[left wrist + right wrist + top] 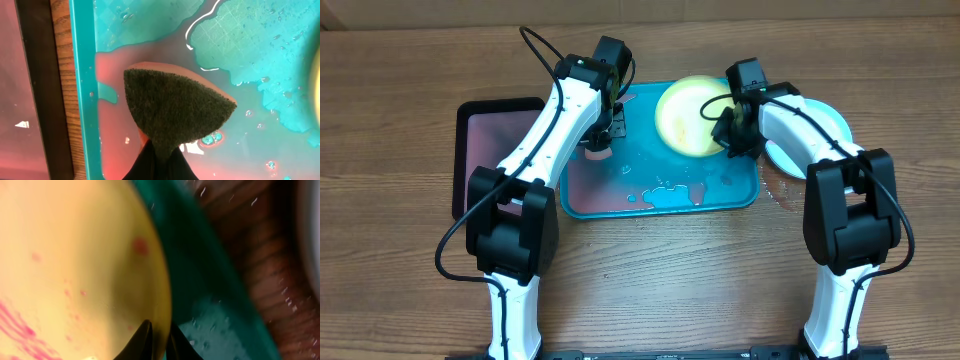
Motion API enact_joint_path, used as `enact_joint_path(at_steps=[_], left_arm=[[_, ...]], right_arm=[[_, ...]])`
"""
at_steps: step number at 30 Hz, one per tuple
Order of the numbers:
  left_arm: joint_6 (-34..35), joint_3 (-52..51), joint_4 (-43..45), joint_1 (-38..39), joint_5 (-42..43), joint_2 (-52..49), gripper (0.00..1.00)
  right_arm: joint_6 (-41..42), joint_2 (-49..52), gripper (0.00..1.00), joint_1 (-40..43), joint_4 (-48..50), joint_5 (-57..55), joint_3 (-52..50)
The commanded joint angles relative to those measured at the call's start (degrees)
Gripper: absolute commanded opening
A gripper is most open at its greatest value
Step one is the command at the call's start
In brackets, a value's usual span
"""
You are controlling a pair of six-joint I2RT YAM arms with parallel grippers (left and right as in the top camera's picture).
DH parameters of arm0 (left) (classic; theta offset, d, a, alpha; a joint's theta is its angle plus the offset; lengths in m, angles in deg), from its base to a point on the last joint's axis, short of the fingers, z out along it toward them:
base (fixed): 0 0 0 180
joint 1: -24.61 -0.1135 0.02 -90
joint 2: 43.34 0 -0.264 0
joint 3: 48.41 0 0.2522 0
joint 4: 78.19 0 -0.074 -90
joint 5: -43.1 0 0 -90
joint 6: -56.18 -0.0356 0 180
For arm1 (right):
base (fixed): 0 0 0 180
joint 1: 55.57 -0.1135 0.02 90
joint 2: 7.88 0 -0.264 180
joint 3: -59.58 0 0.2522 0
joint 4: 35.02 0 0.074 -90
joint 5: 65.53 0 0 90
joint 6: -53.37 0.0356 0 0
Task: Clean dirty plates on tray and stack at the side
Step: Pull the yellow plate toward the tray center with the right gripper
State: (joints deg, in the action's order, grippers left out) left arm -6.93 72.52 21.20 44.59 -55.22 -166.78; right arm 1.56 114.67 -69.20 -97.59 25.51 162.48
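Observation:
The turquoise tray (720,190) lies mid-table, wet, with a pinkish-red puddle over its left part (115,130). My left gripper (602,135) is shut on a sponge (175,107) with a dark green scrub face and orange body, held over the tray's left side. The yellow-green plate (685,112) rests at the tray's far right, with red smears (75,280). My right gripper (161,337) is shut on that plate's right rim. The pale aqua plate (825,120) lies right of the tray, partly under my right arm. A white plate edge (782,160) shows beneath it.
A smaller black tray with pinkish inside (495,150) sits left of the turquoise tray, a strip of wood between them (62,100). Water drops lie on the wood table right of the tray (780,190).

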Motion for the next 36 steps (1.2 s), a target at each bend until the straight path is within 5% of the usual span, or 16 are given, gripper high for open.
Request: enact_joint_path(at_steps=[1,9,15,18,22,29,36], left_arm=[[0.6,-0.2,0.0,-0.1,0.4,-0.6,0.04],[0.5,-0.2,-0.2,-0.1,0.4,-0.6,0.04],[0.6,-0.2,-0.1,-0.1,0.5,-0.6,0.04],[0.6,-0.2,0.1,-0.1,0.4,-0.6,0.04],[0.6,-0.2,0.0,-0.1,0.5,-0.6,0.04],[0.6,-0.2,0.0,-0.1,0.5,-0.6,0.04],[0.6,-0.2,0.0,-0.1,0.5,-0.6,0.04]], right_arm=[[-3.4,0.9,0.11,-3.0,-3.7,2.3,-0.3],[-17.4,-0.1,0.13,-8.7,-13.2,9.3,0.0],[-27.7,-1.4,0.38,-8.0,-14.5,9.1,2.1],[-33.6,-1.3,0.6,-7.2,-9.7,5.9,2.3],[-40.0,-1.0,0.7,-7.1,-1.4,2.5,2.0],[-44.5,-0.5,0.64,-7.2,6.2,3.6,0.8],[-42.2,1.5,0.28,-7.2,7.0,5.3,0.8]])
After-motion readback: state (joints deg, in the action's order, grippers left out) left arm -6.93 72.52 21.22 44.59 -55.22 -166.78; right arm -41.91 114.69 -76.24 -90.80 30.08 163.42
